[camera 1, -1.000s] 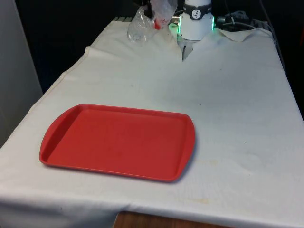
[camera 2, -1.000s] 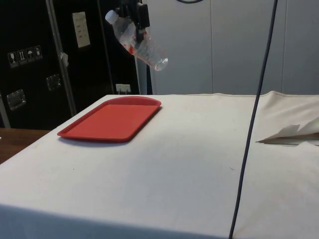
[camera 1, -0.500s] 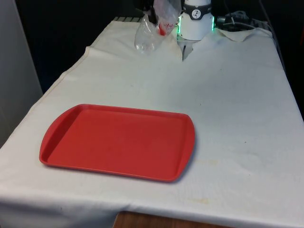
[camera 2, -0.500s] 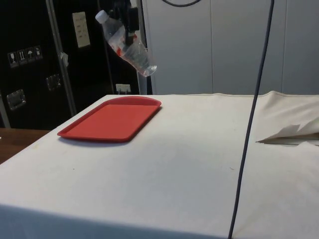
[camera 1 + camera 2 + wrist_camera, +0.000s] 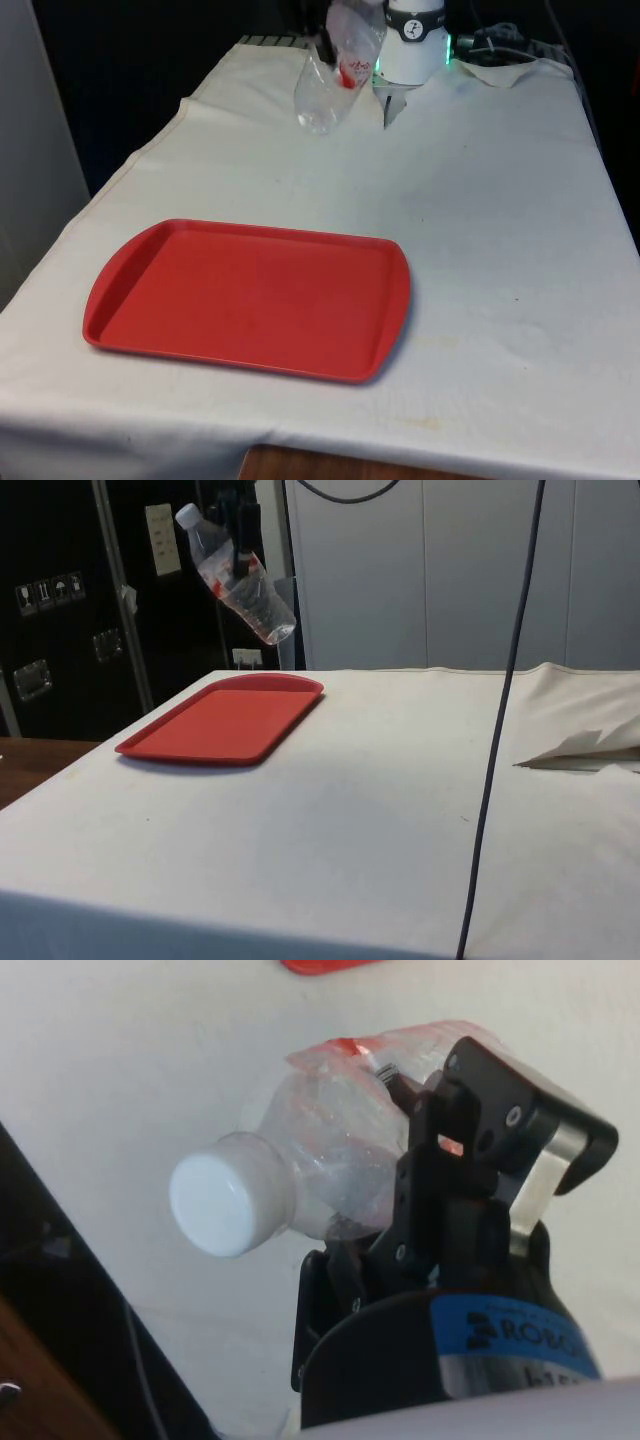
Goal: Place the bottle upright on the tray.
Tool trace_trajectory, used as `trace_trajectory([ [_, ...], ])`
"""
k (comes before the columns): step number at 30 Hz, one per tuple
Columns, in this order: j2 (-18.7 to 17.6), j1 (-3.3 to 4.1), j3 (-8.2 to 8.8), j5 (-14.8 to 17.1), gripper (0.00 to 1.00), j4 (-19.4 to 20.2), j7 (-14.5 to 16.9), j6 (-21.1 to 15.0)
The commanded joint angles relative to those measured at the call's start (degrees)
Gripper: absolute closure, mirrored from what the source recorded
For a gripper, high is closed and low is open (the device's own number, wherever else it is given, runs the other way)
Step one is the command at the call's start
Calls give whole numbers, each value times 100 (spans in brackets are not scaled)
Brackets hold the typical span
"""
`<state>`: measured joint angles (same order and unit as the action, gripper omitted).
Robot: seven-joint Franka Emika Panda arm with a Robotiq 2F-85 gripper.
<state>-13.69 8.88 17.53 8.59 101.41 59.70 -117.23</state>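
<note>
Bottle (image 5: 235,575), pinched around its middle by the pincer (image 5: 420,1170), hangs tilted upper left, above the tray (image 5: 225,720); lowered tilted, it could topple.

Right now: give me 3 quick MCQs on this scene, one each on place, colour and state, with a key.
1. Where is the bottle?
A. held in the air above the table
B. lying on the tray
C. standing on the cloth

2. What colour is the tray?
A. blue
B. red
C. green

3. How is the bottle oriented?
A. upright
B. upside down
C. tilted, cap higher than base

Key:
1 A: the side view shows it in the gripper, well above the cloth.
2 B: the front and side views both show red.
3 C: in the side view the white cap is the top end and the body slants down.
</note>
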Motion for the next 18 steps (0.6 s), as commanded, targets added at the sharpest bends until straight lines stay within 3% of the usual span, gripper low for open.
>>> trace_trajectory([
  [1,-40,-11,0,86,64,-29,-11,-69],
  [18,-229,-17,69,653,64,-57,-17,-533],
])
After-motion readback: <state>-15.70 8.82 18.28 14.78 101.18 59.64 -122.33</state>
